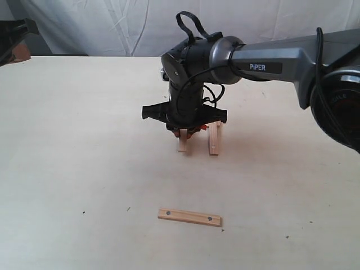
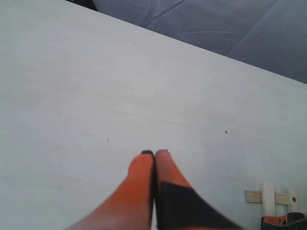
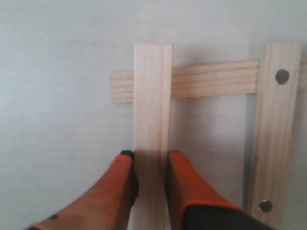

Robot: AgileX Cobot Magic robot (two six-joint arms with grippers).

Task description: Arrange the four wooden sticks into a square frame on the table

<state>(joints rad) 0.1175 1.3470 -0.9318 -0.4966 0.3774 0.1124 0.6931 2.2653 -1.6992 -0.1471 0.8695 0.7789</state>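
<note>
Over the middle of the table (image 1: pixel 67 140) my right gripper (image 1: pixel 185 131) points down, opening around a plain wooden stick (image 3: pixel 152 96), its fingers (image 3: pixel 184 182) beside both long edges. That stick lies across a second plain stick (image 3: pixel 211 79). A stick with a dark hole near each end (image 3: pixel 273 134) also crosses it, parallel to the first one. From the exterior view the near end of the first stick, most of the holed one beside it and a bit of the cross stick show under the wrist. The other holed stick (image 1: pixel 189 216) lies alone nearer the front. My left gripper (image 2: pixel 154 154) is shut on nothing over bare table.
The right arm (image 1: pixel 270 56) reaches in from the right edge across the centre. White cloth (image 1: pixel 112 22) hangs behind the table's far edge. A dark part of the left arm (image 1: pixel 16 35) sits at the far left corner. Tiny dark specks dot the tabletop.
</note>
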